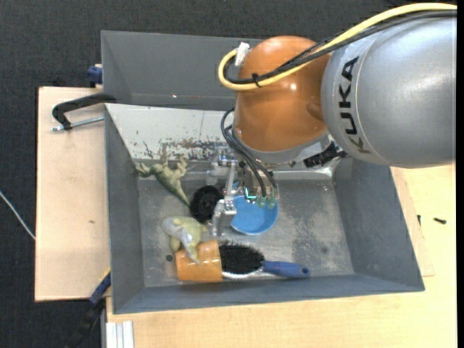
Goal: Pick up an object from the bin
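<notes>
The tool (246, 196) sits low in the bin (123, 194), its tip at the far rim of a blue round dish (254, 222) near the bin's middle. Whether it is wide or narrow I cannot tell. The dish looks to rest on the floor, so the pick seems not yet made; gripping and raising are left.

Just to the view's left of the tool lies a black round thing (204, 203), with a green toy dinosaur (165, 171) beyond it. Nearer the front wall lie a black hairbrush (243, 261) and an orange cup (198, 268). To the tool's right the floor is bare up to the sloping wall, which leaves open room. The back wall stands close behind.
</notes>
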Robot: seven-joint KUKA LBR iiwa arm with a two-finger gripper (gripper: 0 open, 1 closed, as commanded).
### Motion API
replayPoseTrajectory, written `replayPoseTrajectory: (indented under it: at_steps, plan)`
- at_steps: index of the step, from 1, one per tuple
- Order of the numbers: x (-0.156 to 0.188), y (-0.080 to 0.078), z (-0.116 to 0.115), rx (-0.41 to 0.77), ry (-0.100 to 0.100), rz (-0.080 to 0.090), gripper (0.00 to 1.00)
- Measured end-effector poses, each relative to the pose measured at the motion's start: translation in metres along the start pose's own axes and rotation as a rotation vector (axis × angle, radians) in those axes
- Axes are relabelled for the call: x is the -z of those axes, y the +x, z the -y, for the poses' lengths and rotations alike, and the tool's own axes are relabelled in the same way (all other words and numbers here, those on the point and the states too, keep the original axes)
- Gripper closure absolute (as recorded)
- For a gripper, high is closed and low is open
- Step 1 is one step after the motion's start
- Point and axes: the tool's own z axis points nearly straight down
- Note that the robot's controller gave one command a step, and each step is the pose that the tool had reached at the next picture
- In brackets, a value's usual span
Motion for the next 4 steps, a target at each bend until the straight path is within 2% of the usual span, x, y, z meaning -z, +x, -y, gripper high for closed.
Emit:
replayPoseTrajectory:
  at_steps: [1, 2, 3, 4]
  plan:
    - [-0.118, 0.014, 0.117, 0.369, 0.003, 0.0, 0.0]
    - [-0.143, 0.006, 0.127, 0.38, -0.001, 0.023, 0.0]
    - [-0.149, 0.017, 0.144, 0.35, -0.016, 0.05, 0.0]
    - [-0.147, 0.021, 0.152, 0.354, -0.003, 0.023, 1.0]
